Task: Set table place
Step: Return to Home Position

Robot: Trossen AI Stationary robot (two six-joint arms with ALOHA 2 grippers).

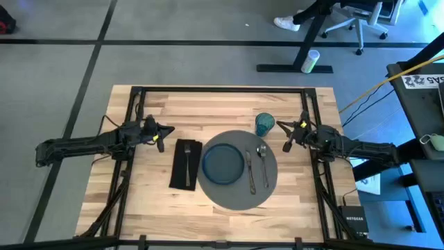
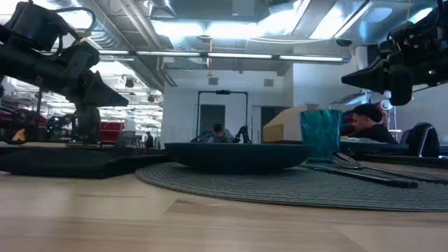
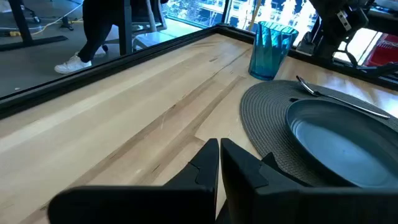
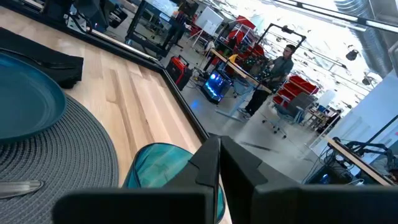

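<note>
The round grey placemat lies on the wooden table. On it rest the dark blue plate, a knife and a spoon. A fork lies on the black napkin, left of the mat. The teal cup stands upright at the mat's far right rim. My left gripper is shut, above the table just beyond the napkin's far end. My right gripper is shut, raised just right of the cup. Neither touches anything.
Black metal rails edge the table. Bare wood runs along the far side and the near left. Beyond the table are a person's legs and office chairs; a person stands in the room behind.
</note>
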